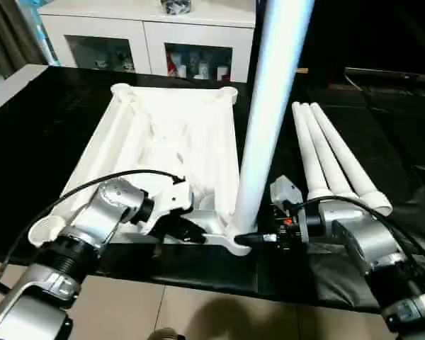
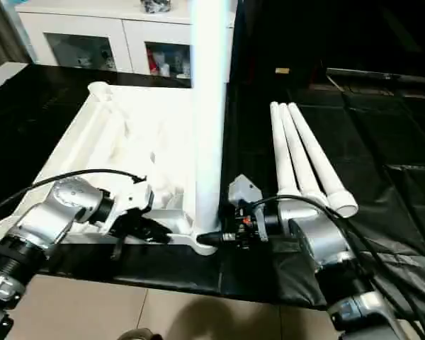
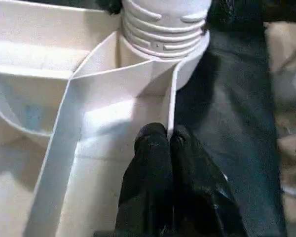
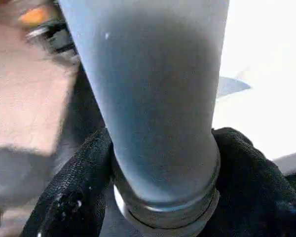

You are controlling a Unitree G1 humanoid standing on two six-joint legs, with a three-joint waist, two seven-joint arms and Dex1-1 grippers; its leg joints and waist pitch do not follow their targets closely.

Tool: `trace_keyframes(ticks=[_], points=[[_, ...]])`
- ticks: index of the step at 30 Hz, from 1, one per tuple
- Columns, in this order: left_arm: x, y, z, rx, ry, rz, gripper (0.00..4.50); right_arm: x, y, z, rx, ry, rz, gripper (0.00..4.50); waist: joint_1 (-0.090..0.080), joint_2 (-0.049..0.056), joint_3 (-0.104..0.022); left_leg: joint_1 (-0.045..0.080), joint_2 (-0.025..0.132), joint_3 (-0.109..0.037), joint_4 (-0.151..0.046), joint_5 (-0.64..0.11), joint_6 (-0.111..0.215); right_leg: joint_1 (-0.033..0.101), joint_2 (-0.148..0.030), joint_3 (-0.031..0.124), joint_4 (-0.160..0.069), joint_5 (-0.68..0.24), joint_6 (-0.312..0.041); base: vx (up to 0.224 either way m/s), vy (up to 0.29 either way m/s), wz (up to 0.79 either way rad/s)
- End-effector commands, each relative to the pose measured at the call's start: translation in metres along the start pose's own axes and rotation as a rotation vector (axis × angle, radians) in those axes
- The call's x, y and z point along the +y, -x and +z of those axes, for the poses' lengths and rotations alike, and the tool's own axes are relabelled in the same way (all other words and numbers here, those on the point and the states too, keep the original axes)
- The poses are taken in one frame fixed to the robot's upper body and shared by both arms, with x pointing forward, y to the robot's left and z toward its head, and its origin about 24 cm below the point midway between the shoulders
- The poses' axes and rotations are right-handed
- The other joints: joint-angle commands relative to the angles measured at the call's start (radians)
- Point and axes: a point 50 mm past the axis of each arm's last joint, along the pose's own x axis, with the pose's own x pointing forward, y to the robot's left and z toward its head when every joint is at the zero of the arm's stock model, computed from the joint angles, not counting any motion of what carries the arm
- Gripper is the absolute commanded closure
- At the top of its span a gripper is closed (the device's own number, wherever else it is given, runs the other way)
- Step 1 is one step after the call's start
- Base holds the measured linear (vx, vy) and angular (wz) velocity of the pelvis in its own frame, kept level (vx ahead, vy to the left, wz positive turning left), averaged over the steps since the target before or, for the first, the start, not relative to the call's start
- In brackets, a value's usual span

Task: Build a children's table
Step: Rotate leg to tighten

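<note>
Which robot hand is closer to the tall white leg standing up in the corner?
The right. The right hand has its fingers on both sides of the standing leg, at its base. The left hand is shut on the tabletop rim, just beside that corner.

Even, diffuse indoor light from above. The white tabletop (image 1: 177,149) is bright, but its ribs still show through grey shading, whereas the black counter (image 1: 35,142) stays dark with faint sheen. A soft shadow falls on the floor (image 1: 219,312) below the counter's near edge. The upright leg (image 1: 269,113) takes a bluish tint and slight blur. In the right wrist view this leg (image 4: 153,98) is grey, shaded and out of focus, the background blown out and smeared. The left wrist view is soft, its black fingers (image 3: 153,187) lacking detail.
</note>
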Motion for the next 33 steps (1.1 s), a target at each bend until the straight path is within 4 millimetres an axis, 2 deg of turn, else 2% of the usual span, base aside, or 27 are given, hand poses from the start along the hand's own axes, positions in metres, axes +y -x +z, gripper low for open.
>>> trace_keyframes(ticks=[1,3,5,7,8,9,11,14,15,17,20,23,26,29,30,32,33], points=[[0.006,-0.005,0.015,-0.071,0.036,0.109,4.5,0.01,-0.023,-0.001,-0.012,-0.014,-0.013,1.78,-0.009,0.001,-0.061,0.02,0.065,-0.039,-0.074,-0.256,-0.007,0.039,-0.104,0.055,-0.091,-0.346,-0.174,0.0,0.0,0.0],[0.007,-0.012,0.021,-0.103,0.097,0.181,4.5,0.011,-0.041,-0.005,-0.023,-0.068,-0.134,1.78,-0.03,-0.002,-0.059,0.016,0.061,-0.043,-0.078,-0.268,-0.024,0.041,-0.105,0.053,-0.094,-0.387,-0.16,0.0,0.0,0.0],[0.008,-0.014,0.023,-0.111,0.113,0.203,4.5,0.011,-0.047,-0.004,-0.035,-0.091,-0.17,1.78,-0.036,-0.002,-0.061,0.015,0.06,-0.045,-0.078,-0.269,-0.02,0.045,-0.106,0.053,-0.097,-0.401,-0.149,0.0,0.0,0.0],[0.01,-0.02,0.032,-0.136,0.166,0.294,4.5,0.008,-0.067,-0.001,-0.059,-0.15,-0.298,1.78,-0.054,0.0,-0.059,0.017,0.061,-0.042,-0.078,-0.268,-0.022,0.037,-0.102,0.057,-0.095,-0.369,-0.166,0.0,0.0,0.0],[0.011,-0.023,0.036,-0.147,0.188,0.327,4.5,0.008,-0.074,0.0,-0.062,-0.18,-0.343,1.78,-0.06,0.001,-0.061,0.014,0.059,-0.045,-0.078,-0.262,-0.026,0.041,-0.103,0.054,-0.094,-0.367,-0.169,0.0,0.0,0.0],[0.011,-0.025,0.039,-0.156,0.203,0.351,4.5,0.008,-0.08,0.0,-0.061,-0.204,-0.375,1.78,-0.062,-0.004,-0.062,0.012,0.059,-0.045,-0.078,-0.253,-0.025,0.044,-0.102,0.053,-0.093,-0.357,-0.168,0.0,0.0,0.0],[0.013,-0.03,0.046,-0.169,0.227,0.415,4.5,0.006,-0.088,0.002,-0.047,-0.216,-0.446,1.78,-0.065,-0.002,-0.063,0.016,0.058,-0.039,-0.074,-0.234,-0.015,0.038,-0.1,0.058,-0.092,-0.313,-0.176,0.0,0.0,0.0],[0.012,-0.036,0.054,-0.188,0.237,0.462,4.5,0.005,-0.093,0.004,-0.057,-0.232,-0.485,1.78,-0.065,-0.001,-0.065,0.014,0.056,-0.037,-0.071,-0.208,0.005,0.042,-0.098,0.058,-0.091,-0.26,-0.184,0.0,0.0,0.0],[0.011,-0.037,0.055,-0.19,0.235,0.462,4.5,0.004,-0.092,0.005,-0.067,-0.231,-0.491,1.78,-0.064,-0.006,-0.065,0.013,0.055,-0.035,-0.07,-0.197,0.014,0.043,-0.097,0.058,-0.091,-0.244,-0.182,0.0,0.0,0.0],[0.009,-0.037,0.054,-0.183,0.226,0.459,4.5,0.002,-0.089,0.006,-0.089,-0.223,-0.507,1.22,-0.058,-0.002,-0.068,0.009,0.055,-0.035,-0.069,-0.167,0.025,0.047,-0.096,0.057,-0.086,-0.211,-0.178,0.0,0.0,0.0],[0.009,-0.035,0.051,-0.172,0.217,0.455,4.5,0.0,-0.084,0.007,-0.105,-0.206,-0.51,0.99,-0.056,-0.001,-0.072,0.007,0.056,-0.034,-0.067,-0.14,0.037,0.046,-0.095,0.057,-0.079,-0.148,-0.187,0.0,0.0,0.0],[0.01,-0.029,0.044,-0.147,0.209,0.449,4.5,-0.002,-0.073,0.008,-0.13,-0.183,-0.479,0.66,-0.055,-0.002,-0.069,0.008,0.056,-0.034,-0.068,-0.159,0.042,0.047,-0.095,0.057,-0.082,-0.16,-0.189,0.0,0.0,0.0],[0.009,-0.025,0.037,-0.123,0.18,0.415,4.5,-0.001,-0.058,0.009,-0.146,-0.133,-0.414,0.41,-0.052,-0.001,-0.068,0.009,0.057,-0.036,-0.07,-0.174,0.043,0.048,-0.095,0.057,-0.085,-0.191,-0.172,0.0,0.0,0.0],[0.007,-0.018,0.028,-0.101,0.143,0.349,4.5,-0.006,-0.036,0.007,-0.128,-0.073,-0.364,0.07,-0.052,-0.003,-0.066,0.009,0.057,-0.035,-0.069,-0.181,0.046,0.048,-0.095,0.056,-0.088,-0.207,-0.171,0.0,0.0,0.0],[0.006,-0.013,0.021,-0.073,0.108,0.299,4.5,-0.01,-0.02,0.006,-0.114,-0.039,-0.315,0.07,-0.05,-0.003,-0.066,0.009,0.057,-0.035,-0.068,-0.186,0.047,0.048,-0.095,0.056,-0.091,-0.22,-0.167,0.0,0.0,0.0],[0.006,-0.011,0.019,-0.064,0.093,0.283,4.5,-0.011,-0.015,0.006,-0.111,-0.026,-0.296,0.02,-0.048,0.0,-0.066,0.012,0.059,-0.033,-0.068,-0.186,0.05,0.044,-0.095,0.058,-0.089,-0.218,-0.172,0.0,0.0,0.0],[0.002,-0.007,0.015,-0.055,0.045,0.194,4.5,-0.013,-0.003,0.006,-0.101,-0.014,-0.244,0.02,-0.046,-0.003,-0.066,0.01,0.059,-0.033,-0.068,-0.185,0.051,0.045,-0.095,0.057,-0.088,-0.216,-0.175,0.0,0.0,0.0]])
